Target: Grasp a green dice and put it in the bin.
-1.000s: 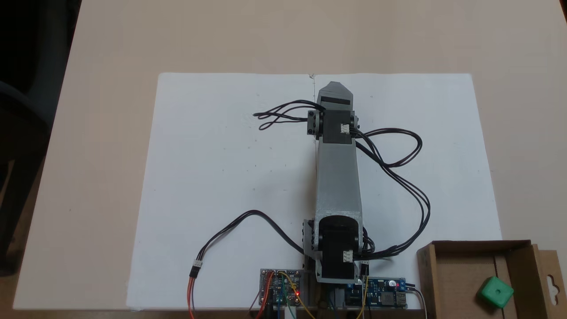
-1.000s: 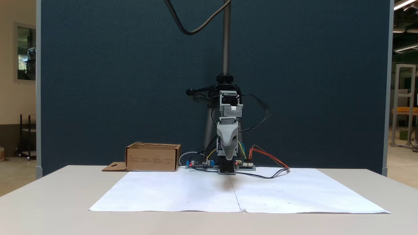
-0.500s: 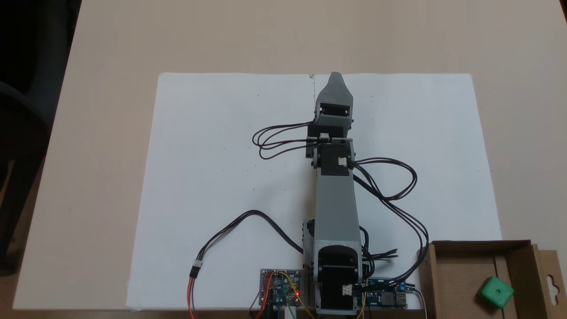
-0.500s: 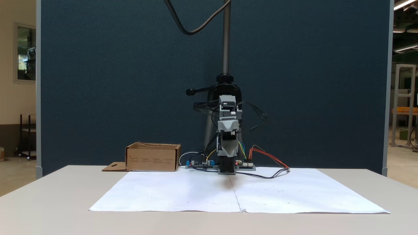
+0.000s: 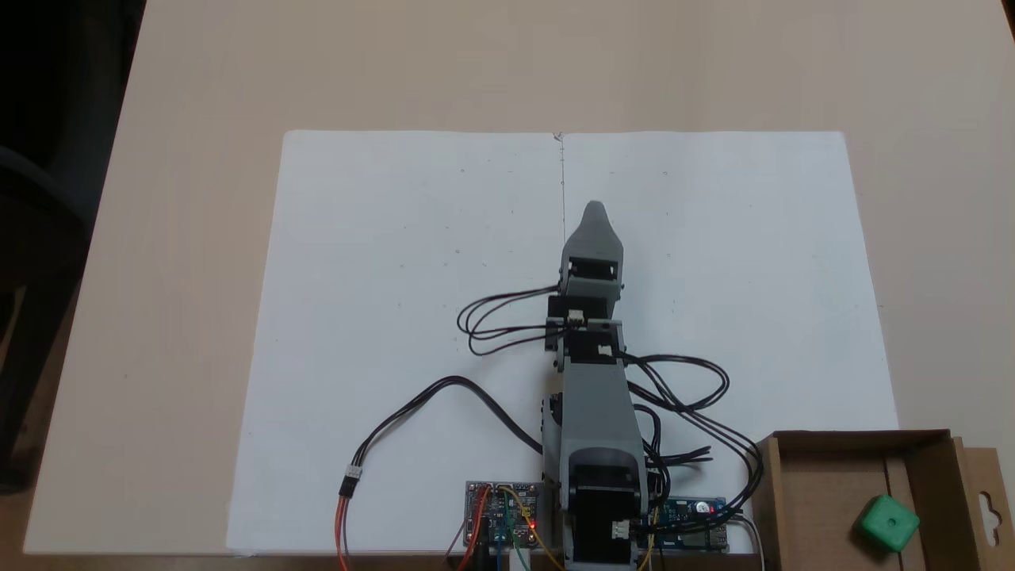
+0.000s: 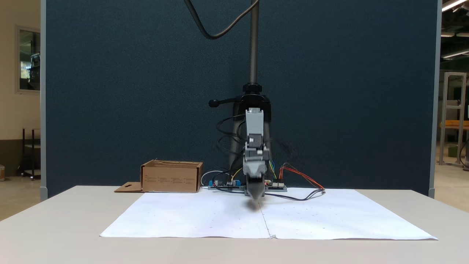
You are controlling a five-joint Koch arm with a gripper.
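The green dice lies inside the bin, a shallow brown cardboard box at the lower right corner of a fixed view. In the other fixed view the bin stands left of the arm's base, and its walls hide the dice. My gripper points away from the base over the middle of the white paper, far from the bin and holding nothing I can see. From the front the gripper is blurred and hangs just above the paper. Only one tapered tip shows, so its jaws cannot be judged.
White paper covers the middle of the beige table. Circuit boards and looping black cables crowd the arm's base. A camera stand pole rises behind the arm, before a dark blue partition.
The arm has folded back toward its base. The gripper tip has drawn in from the paper's far edge to its middle and sunk lower. The dice has stayed in the bin.
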